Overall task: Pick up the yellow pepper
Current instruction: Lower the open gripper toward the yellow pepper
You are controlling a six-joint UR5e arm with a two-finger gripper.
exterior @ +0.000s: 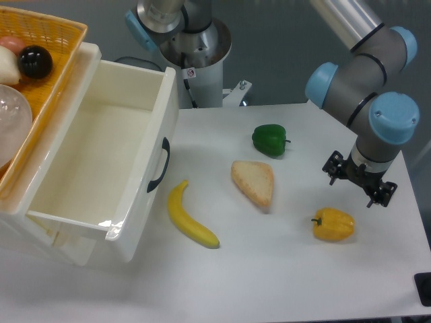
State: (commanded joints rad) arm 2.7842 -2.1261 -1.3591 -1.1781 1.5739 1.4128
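Just beside tool (pixel 359 183), yellow pepper (pixel 333 225)

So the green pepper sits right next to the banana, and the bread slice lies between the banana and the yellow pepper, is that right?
Not quite. In the camera view the green pepper sits apart from the banana, up beyond the bread slice. The rest holds: the bread lies between the banana and the yellow pepper.

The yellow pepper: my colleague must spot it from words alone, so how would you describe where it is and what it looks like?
Start at the white table and look at its right side, just below the robot's gripper. There lies the yellow pepper, small, glossy and blocky with a short dark stem. The banana is also yellow but long and curved, the green pepper differs in colour, and the bread slice is flat and tan.
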